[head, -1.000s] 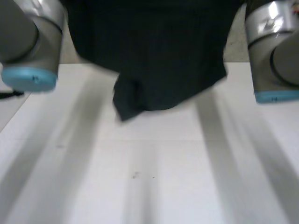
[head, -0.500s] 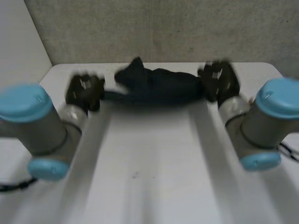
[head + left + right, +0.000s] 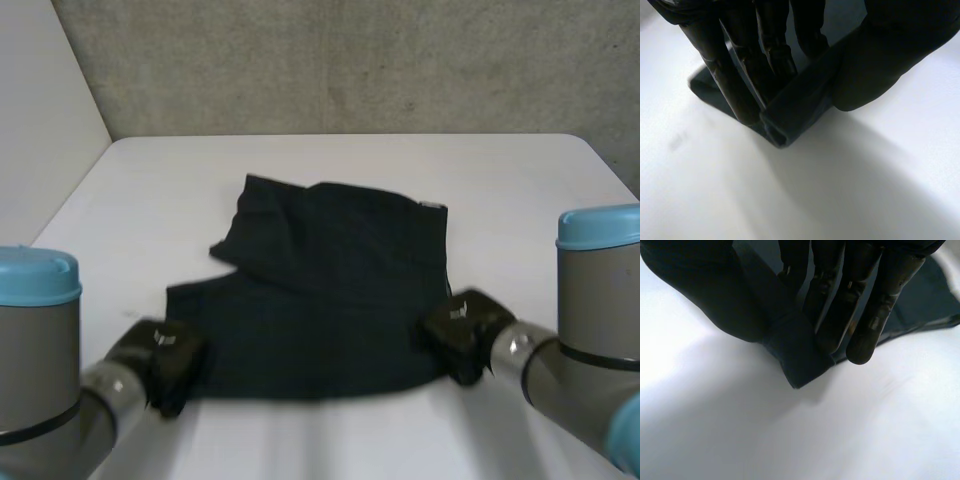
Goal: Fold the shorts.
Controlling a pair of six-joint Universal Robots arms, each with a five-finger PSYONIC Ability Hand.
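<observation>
Half a second ago the shorts point(image 3: 330, 290) were bunched between the hands at the far end of the table point(image 3: 520, 190). Now they lie spread across the centre of the head view (one flap doubled over at upper left). The left hand point(image 3: 165, 360), lower left, and the right hand point(image 3: 462, 333), lower right, each pinch a near corner between fingers and thumb. The laying-out isn't done yet, so folding can't begin.

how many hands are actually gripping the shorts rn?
2. The left hand pinches the shorts at the near left corner; the right hand pinches the near right corner. Each wrist view shows cloth held between fingers and thumb.
</observation>
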